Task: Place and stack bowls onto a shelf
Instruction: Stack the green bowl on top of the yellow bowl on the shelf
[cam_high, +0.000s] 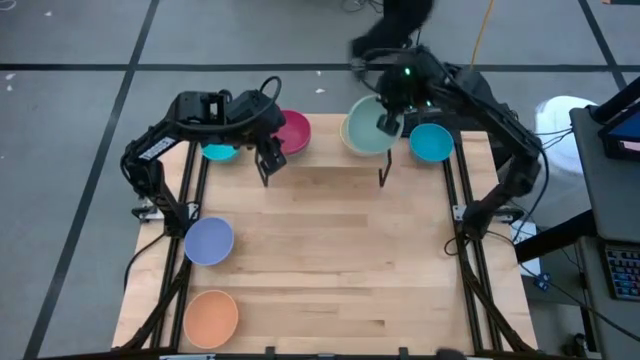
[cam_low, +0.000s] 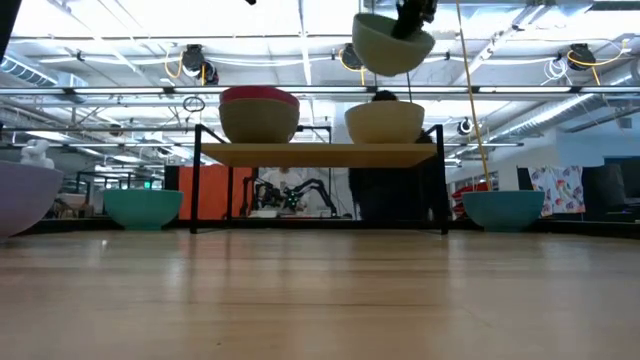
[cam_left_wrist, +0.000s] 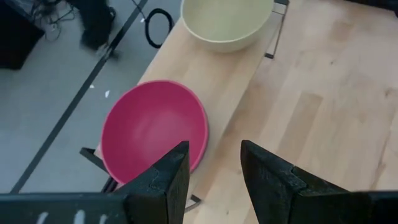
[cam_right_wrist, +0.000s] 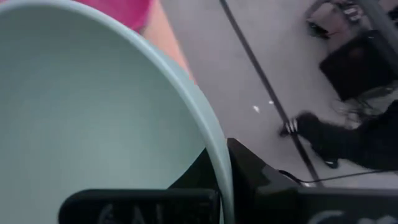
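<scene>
Bowls sit around a big wooden desk (cam_high: 330, 260); on the small shelf (cam_low: 318, 154) at its far edge are a magenta bowl (cam_high: 291, 131) stacked in another and a cream bowl (cam_low: 384, 122). The right gripper (cam_high: 386, 123) has its jaws clamped on the rim of a mint green bowl (cam_low: 392, 45), held in the air above the cream bowl. The left gripper (cam_left_wrist: 214, 168) hangs just beside the magenta bowl with its jaws apart and nothing in them.

A: Setting? Robotics lab, open-plan industrial hall.
B: Evidence: exposed ceiling trusses (cam_low: 300, 90) with strip lights and hanging cables; grey floor (cam_high: 80, 40) marked with dark tape lines.
A: Also a second robot arm rig (cam_low: 288, 192) in the background, beyond the wooden desk (cam_high: 330, 260).
B: Agreed, lab.
</scene>
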